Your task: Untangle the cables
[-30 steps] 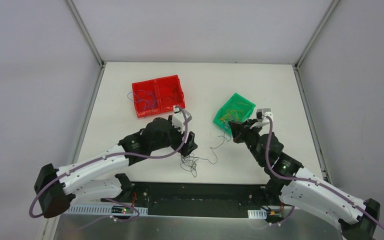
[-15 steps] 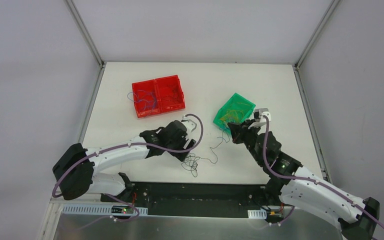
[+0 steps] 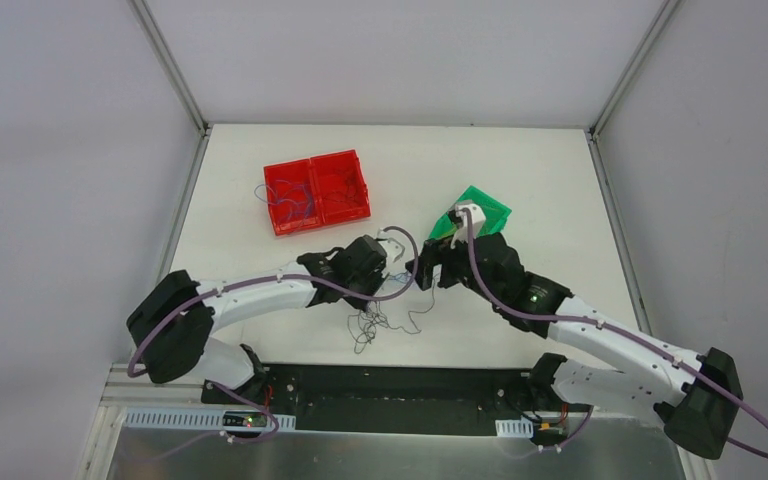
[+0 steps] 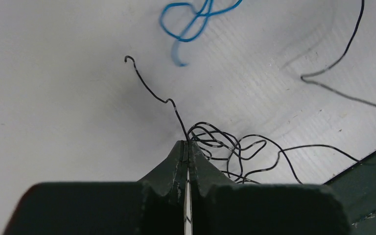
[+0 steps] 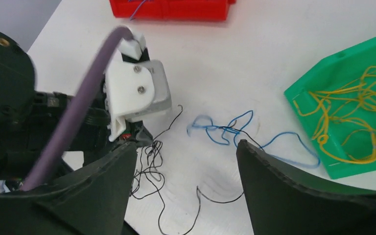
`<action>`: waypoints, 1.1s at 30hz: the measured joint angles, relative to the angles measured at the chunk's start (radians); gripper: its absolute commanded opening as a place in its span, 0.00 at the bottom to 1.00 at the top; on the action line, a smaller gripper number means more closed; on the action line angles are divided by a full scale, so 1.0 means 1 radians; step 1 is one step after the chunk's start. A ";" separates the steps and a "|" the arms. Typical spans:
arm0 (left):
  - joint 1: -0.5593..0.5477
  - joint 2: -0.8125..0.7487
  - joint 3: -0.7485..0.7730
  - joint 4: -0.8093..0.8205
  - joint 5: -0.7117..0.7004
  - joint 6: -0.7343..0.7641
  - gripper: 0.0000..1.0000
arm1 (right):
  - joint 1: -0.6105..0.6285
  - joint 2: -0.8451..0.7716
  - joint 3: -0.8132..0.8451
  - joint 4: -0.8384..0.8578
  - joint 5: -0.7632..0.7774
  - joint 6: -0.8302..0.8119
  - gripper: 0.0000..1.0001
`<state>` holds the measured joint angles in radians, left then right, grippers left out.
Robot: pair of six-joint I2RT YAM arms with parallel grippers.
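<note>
The cables lie loose on the white table: a black tangle point(image 4: 227, 147) point(image 3: 373, 320) point(image 5: 149, 164) and a blue wire point(image 5: 225, 129) point(image 4: 190, 19) just beyond it. My left gripper point(image 4: 187, 143) point(image 3: 384, 288) is shut on a black strand at the edge of the tangle, and the strand's free end curls up past the tips. My right gripper point(image 5: 186, 144) point(image 3: 419, 275) is open right beside the left one, above the black and blue wires, with nothing between its fingers point(image 5: 247, 154).
A green bin point(image 3: 492, 208) point(image 5: 342, 83) holding yellow wires point(image 5: 357, 112) stands tilted behind the right arm. A red two-compartment bin point(image 3: 316, 160) point(image 5: 171, 12) with a few wires sits at the back left. The table's near edge shows dark point(image 4: 372, 171).
The left gripper has closed on the black strand and the tangle lies slightly further left. The right arm has swung left from the green bin to beside the left gripper and opened its jaws.
</note>
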<state>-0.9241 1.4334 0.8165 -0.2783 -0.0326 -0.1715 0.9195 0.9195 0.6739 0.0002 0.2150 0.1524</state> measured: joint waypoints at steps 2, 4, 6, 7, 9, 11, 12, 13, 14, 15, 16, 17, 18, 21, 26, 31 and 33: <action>0.000 -0.036 -0.009 0.003 -0.016 -0.003 0.00 | 0.000 0.041 0.023 -0.021 -0.070 -0.011 0.81; 0.001 -0.135 -0.051 0.022 -0.047 -0.006 0.00 | 0.000 0.065 0.027 -0.029 -0.141 -0.021 0.81; 0.001 -0.298 -0.127 0.064 -0.065 -0.011 0.00 | 0.003 0.087 0.027 -0.030 -0.236 -0.034 0.79; 0.001 -0.383 -0.160 0.083 -0.075 -0.012 0.00 | 0.006 0.094 0.027 -0.028 -0.267 -0.040 0.79; 0.001 -0.539 -0.222 0.133 -0.088 -0.016 0.00 | 0.021 0.111 0.025 -0.006 -0.333 -0.059 0.79; 0.001 -0.661 -0.275 0.187 -0.100 -0.020 0.00 | 0.043 0.127 0.018 0.018 -0.372 -0.077 0.79; 0.001 -0.705 -0.294 0.201 -0.105 -0.022 0.00 | 0.054 0.140 0.016 0.029 -0.389 -0.089 0.79; 0.001 -0.737 -0.311 0.212 -0.110 -0.023 0.00 | 0.064 0.155 0.016 0.034 -0.401 -0.096 0.79; 0.001 -0.759 -0.323 0.220 -0.114 -0.023 0.00 | 0.074 0.176 0.016 0.040 -0.410 -0.104 0.78; 0.001 -0.774 -0.332 0.222 -0.118 -0.024 0.00 | 0.082 0.199 0.017 0.042 -0.416 -0.113 0.79; 0.001 -0.786 -0.338 0.222 -0.125 -0.024 0.00 | 0.087 0.220 0.018 0.042 -0.416 -0.121 0.78; 0.001 -0.794 -0.343 0.222 -0.130 -0.026 0.00 | 0.095 0.249 0.023 0.039 -0.415 -0.132 0.77; 0.001 -0.801 -0.347 0.222 -0.134 -0.026 0.00 | 0.104 0.282 0.030 0.036 -0.413 -0.142 0.77; 0.001 -0.837 -0.357 0.222 -0.145 -0.027 0.00 | 0.131 0.378 0.071 0.009 -0.393 -0.167 0.75; 0.001 -0.896 -0.375 0.245 -0.171 -0.030 0.00 | 0.171 0.500 0.146 -0.034 -0.356 -0.201 0.36; 0.001 -0.916 -0.375 0.237 -0.265 -0.050 0.00 | 0.178 0.562 0.208 -0.109 -0.338 -0.211 0.00; 0.001 -0.938 -0.381 0.229 -0.314 -0.060 0.00 | 0.178 0.563 0.220 -0.136 -0.327 -0.211 0.00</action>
<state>-0.9234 0.4957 0.4351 -0.0490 -0.3470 -0.2314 1.0973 1.4822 0.8940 -0.1356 -0.1123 -0.0589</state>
